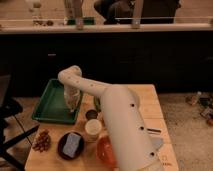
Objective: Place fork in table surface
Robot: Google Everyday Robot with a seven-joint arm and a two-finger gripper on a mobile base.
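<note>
My arm reaches from the lower right across the pale wooden table surface [146,107] to the green tray [49,102] at the left. The gripper [71,104] points down over the tray's right part, close to its floor. I cannot make out the fork; if it is at the gripper, the wrist hides it.
On the table in front of the tray stand a dark cup [91,115], a white cup [92,129], a dark bowl with a blue piece [71,145], an orange bowl [104,150] and a reddish-brown cluster [41,141]. A black-headed utensil [153,131] lies at the right.
</note>
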